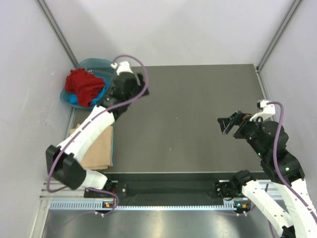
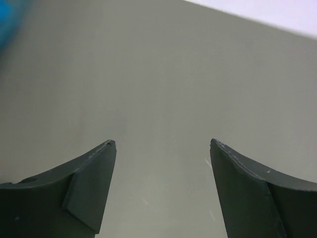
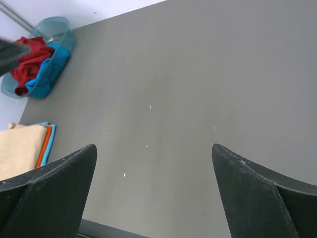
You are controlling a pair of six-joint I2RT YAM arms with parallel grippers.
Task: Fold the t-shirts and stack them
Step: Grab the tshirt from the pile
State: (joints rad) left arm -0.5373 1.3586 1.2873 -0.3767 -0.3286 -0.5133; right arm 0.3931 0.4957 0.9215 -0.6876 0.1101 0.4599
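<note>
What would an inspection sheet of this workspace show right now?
surface: dark grey table, middle bare apart from a few pale specks.
job's things: red shirt and blue shirt crumpled in the basin; tan shirt folded flat at the near left edge.
clutter: the teal basin, far left corner.
grippers: left gripper open, empty, beside the basin; right gripper open, empty, over the table's right side.
cables: a purple cable loops near each gripper.
surroundings: white walls; metal rail at the near edge.
</note>
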